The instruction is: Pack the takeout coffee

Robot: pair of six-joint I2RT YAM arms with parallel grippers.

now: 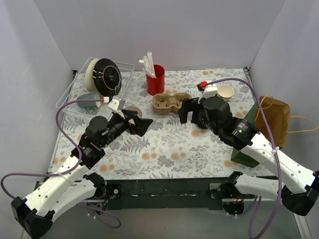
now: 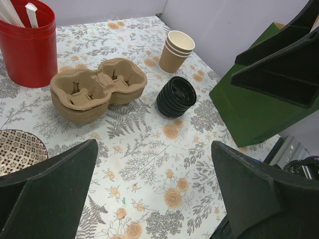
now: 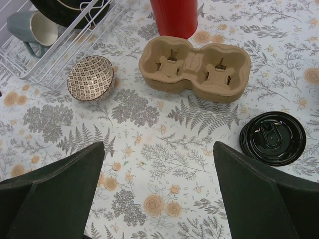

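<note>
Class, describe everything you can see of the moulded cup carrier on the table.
The cup carrier is tan moulded pulp with two round wells, each with notched holes, both empty. It looks like a nested stack, lying flat and upright on the floral tablecloth, just in front of the red cup. Neither gripper touches it.

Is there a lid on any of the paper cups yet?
No. The stacked paper cups stand upright with the top rim open, and the black lids sit in a separate stack on the tablecloth beside them.
</note>
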